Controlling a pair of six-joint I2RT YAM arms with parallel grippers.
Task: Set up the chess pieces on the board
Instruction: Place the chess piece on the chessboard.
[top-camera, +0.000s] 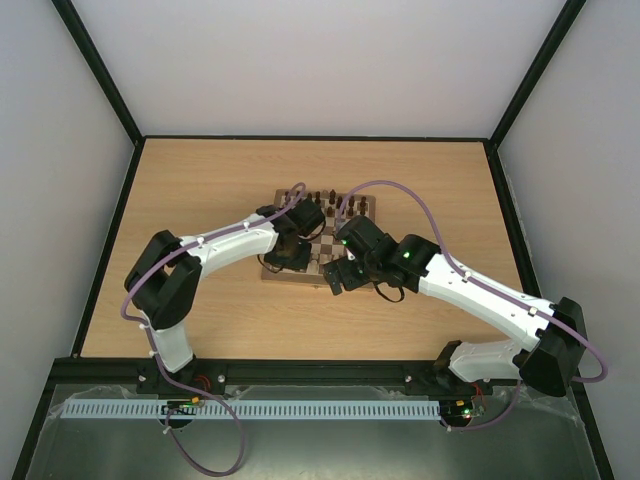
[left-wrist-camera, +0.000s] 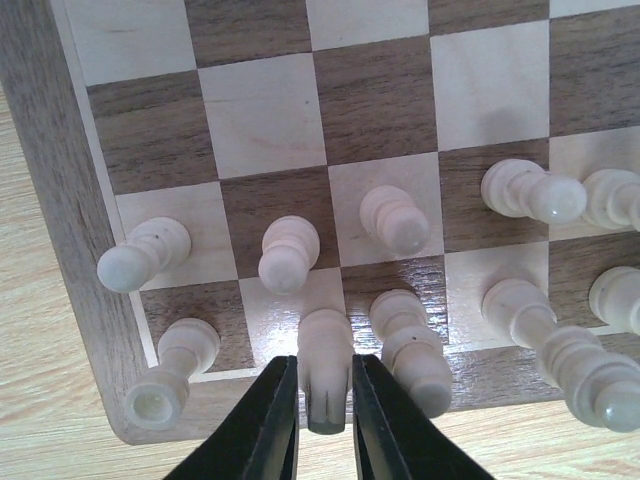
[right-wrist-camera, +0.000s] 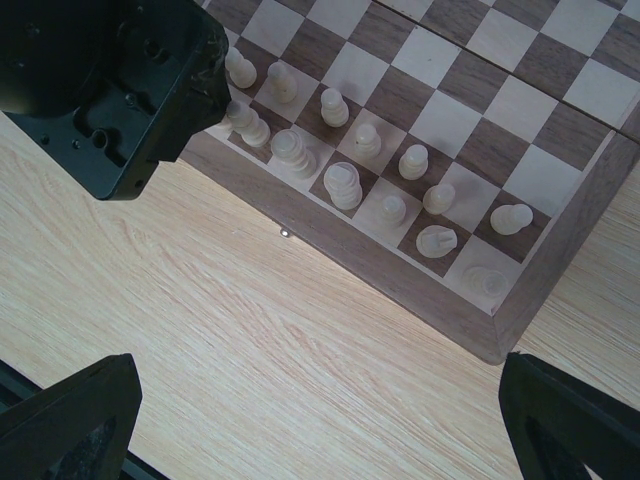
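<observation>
The board (left-wrist-camera: 260, 120) shows in the left wrist view with several pale chess pieces (left-wrist-camera: 395, 220) standing in its two nearest rows. My left gripper (left-wrist-camera: 325, 425) is shut on a pale piece (left-wrist-camera: 325, 360) that stands on a cream square of the edge row, second from the corner. In the top view the left gripper (top-camera: 283, 258) is over the board's (top-camera: 326, 238) near left part. My right gripper (right-wrist-camera: 320, 430) is wide open and empty over bare tabletop just off the board's (right-wrist-camera: 520, 100) near edge, where the pale pieces (right-wrist-camera: 343, 185) line up.
Dark brown pieces (top-camera: 318, 195) stand along the board's far edge. The left gripper's black body (right-wrist-camera: 110, 80) fills the upper left of the right wrist view. The two arms are close together over the board's near edge. Light-wood tabletop (top-camera: 200, 190) surrounds the board.
</observation>
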